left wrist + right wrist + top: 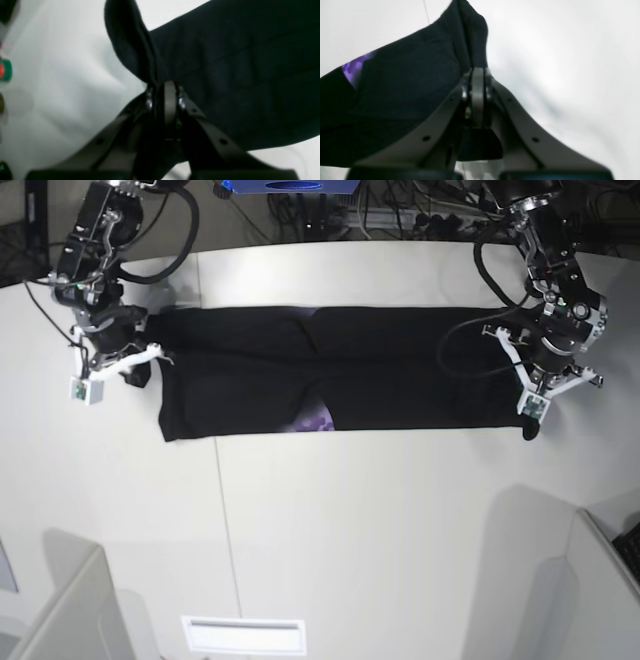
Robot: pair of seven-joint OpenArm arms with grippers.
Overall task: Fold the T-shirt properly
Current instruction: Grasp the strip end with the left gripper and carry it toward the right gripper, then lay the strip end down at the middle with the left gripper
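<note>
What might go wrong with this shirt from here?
Both the left gripper and the right gripper pinch the T-shirt near its ends, so if one lets go early, that side could drop crooked. A patch of purple print peeks out along one edge, so the layers may end up uneven. The cloth is also creased between the arms, and those wrinkles might get folded in.

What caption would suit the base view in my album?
Two grippers grasp opposite ends of a partly folded black T-shirt.

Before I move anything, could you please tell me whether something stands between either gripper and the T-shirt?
Nothing visible does: the left gripper and right gripper are both closed on the T-shirt's ends.
</note>
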